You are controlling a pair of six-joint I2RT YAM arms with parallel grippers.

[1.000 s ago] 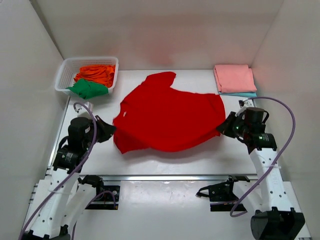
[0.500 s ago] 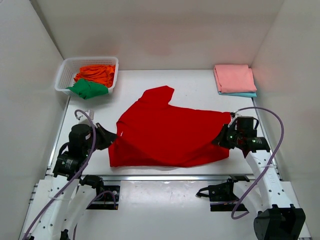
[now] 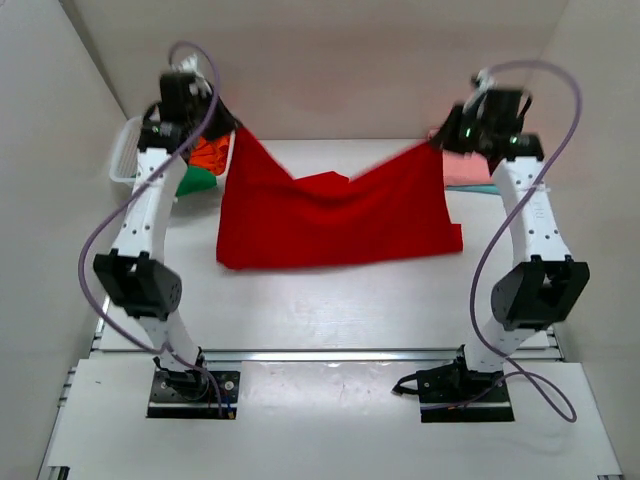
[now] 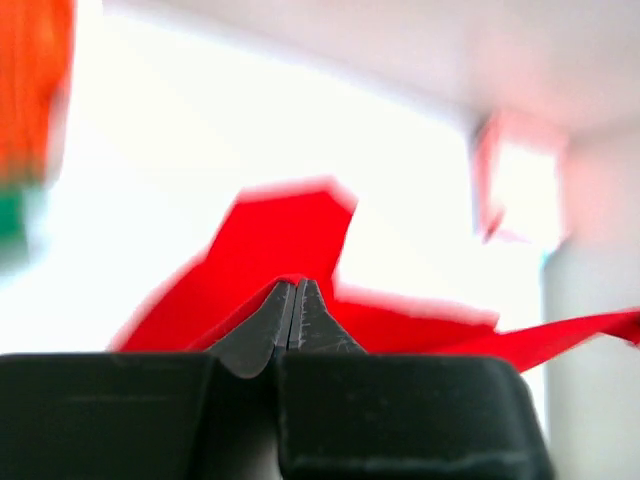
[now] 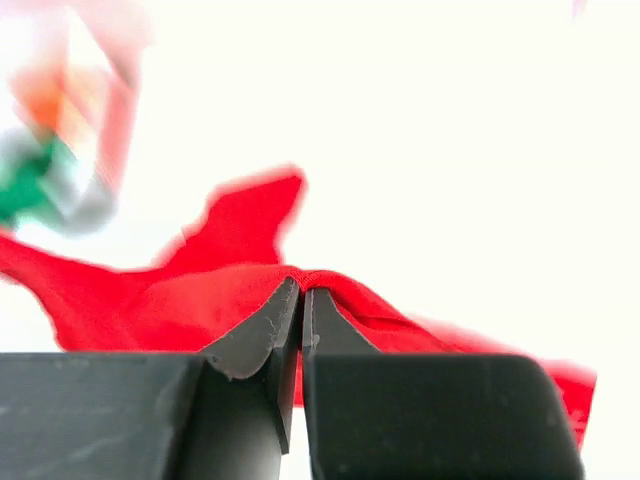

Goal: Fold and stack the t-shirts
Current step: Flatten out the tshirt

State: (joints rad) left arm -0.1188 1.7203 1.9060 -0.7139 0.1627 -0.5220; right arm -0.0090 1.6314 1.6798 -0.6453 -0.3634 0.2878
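The bright red t-shirt (image 3: 335, 220) hangs stretched between my two raised grippers, its lower part folded on the table. My left gripper (image 3: 232, 130) is shut on its left top corner, seen in the left wrist view (image 4: 293, 285). My right gripper (image 3: 436, 142) is shut on its right top corner, seen in the right wrist view (image 5: 302, 290). The red cloth (image 4: 290, 230) (image 5: 190, 300) drapes from both pairs of jaws. Orange (image 3: 205, 152) and green (image 3: 192, 183) shirts lie in the basket, partly hidden by the left arm. A folded salmon pink shirt (image 3: 470, 168) lies at back right, with a light blue one under it barely showing.
The white lattice basket (image 3: 122, 155) stands at the back left corner. White walls close in on the back and both sides. The table's near edge has a metal rail (image 3: 330, 353).
Both arms have swung up and to the back of the table, lifting the red shirt's corners from the near side; the shirt now hangs doubled over its back part.
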